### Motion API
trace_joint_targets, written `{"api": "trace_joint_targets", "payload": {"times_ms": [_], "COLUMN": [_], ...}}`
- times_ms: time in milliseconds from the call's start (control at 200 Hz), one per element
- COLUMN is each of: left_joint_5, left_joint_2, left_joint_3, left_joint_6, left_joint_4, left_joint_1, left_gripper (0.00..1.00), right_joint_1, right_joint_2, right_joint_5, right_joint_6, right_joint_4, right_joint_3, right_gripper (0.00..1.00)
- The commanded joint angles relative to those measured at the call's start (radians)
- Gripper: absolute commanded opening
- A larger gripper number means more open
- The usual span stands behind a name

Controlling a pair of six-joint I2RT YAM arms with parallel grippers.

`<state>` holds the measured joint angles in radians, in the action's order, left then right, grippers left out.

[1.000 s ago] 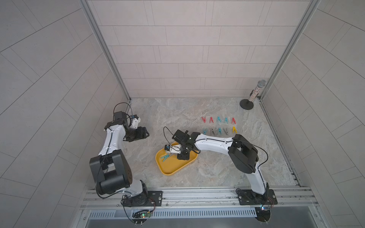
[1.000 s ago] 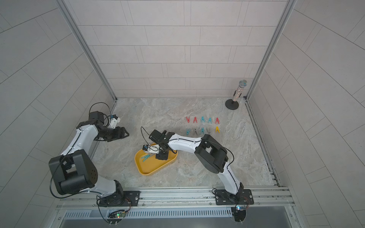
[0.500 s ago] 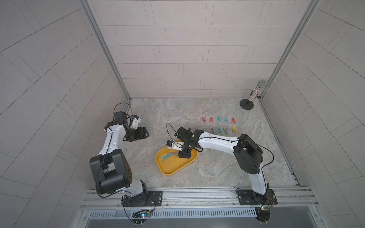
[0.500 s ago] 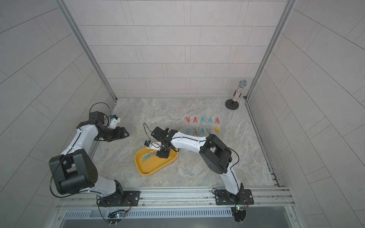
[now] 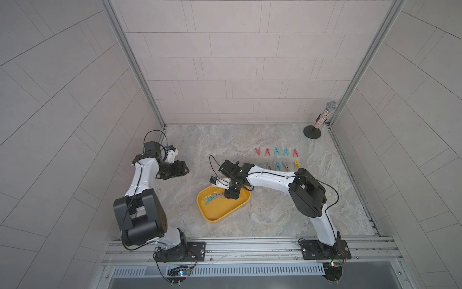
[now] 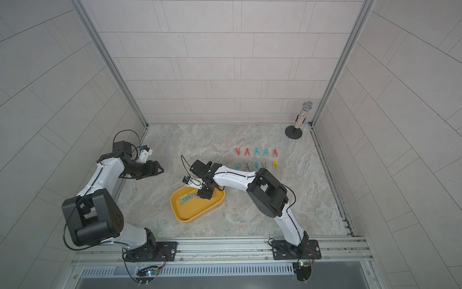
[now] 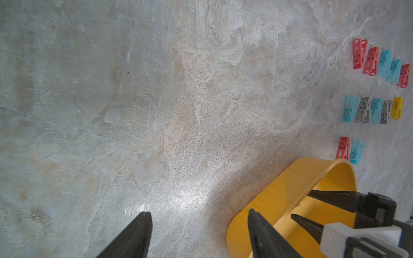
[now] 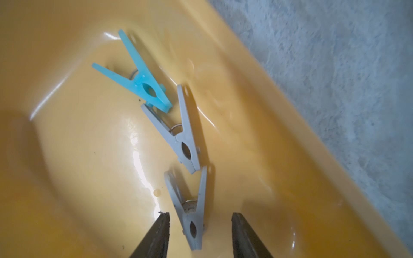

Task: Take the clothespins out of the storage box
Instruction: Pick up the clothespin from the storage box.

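The yellow storage box (image 5: 220, 212) (image 6: 197, 211) lies at the table's middle front. My right gripper (image 5: 231, 196) (image 6: 205, 195) (image 8: 200, 215) reaches down into it, open. A grey clothespin (image 8: 192, 221) lies between its fingers with a gap on each side. A second grey clothespin (image 8: 183, 138) and a teal one (image 8: 140, 78) (image 5: 209, 200) lie further along the box floor. Several clothespins (image 5: 276, 152) (image 6: 256, 152) (image 7: 380, 64) lie in rows on the table at the back right. My left gripper (image 5: 183, 170) (image 6: 158, 170) (image 7: 198, 213) hovers open and empty, left of the box.
A microphone on a round black stand (image 5: 312, 130) (image 6: 293, 131) is in the back right corner. A red and a teal clothespin (image 7: 349, 150) lie just past the box's far end. Tiled walls close three sides, and a metal rail (image 5: 250, 247) runs along the front.
My right wrist has shifted slightly toward the back over the box, the gripper staying low inside it. The left arm has hardly moved.
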<state>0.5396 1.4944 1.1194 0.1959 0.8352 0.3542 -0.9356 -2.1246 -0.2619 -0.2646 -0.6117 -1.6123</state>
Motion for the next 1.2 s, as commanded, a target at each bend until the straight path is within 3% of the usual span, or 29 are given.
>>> {"api": "trace_joint_targets", "payload": {"times_ms": [0,410,660,916,1196], "left_joint_5": [0.016,0.013,0.011,0.009,0.007], "left_joint_2": [-0.005,-0.008,-0.003,-0.003,0.010], "left_joint_3": [-0.010,-0.009,-0.012,-0.013,-0.009], "left_joint_6": [0.014,0.013,0.011,0.010,0.004], "left_joint_4": [0.015,0.014,0.012,0.008,0.009], "left_joint_1": [0.008,0.009,0.010,0.009,0.009], "left_gripper": [0.76,0.76,0.76,0.76,0.75], "right_joint_1": [-0.005,-0.005,-0.005,-0.006,-0.006], "right_joint_2": [-0.027,-0.049,-0.019,0.057,0.171], "right_joint_5": [0.013,0.007,0.000,0.003,-0.005], "right_joint_6": [0.002,0.010,0.012,0.047,0.091], "right_joint_4": [-0.033,-0.037,-0.036,0.002,0.063], "right_joint_3": [-0.018,-0.019,0.002,0.051,0.115], "right_gripper": [0.49,0.44,0.33,0.21,0.19]}}
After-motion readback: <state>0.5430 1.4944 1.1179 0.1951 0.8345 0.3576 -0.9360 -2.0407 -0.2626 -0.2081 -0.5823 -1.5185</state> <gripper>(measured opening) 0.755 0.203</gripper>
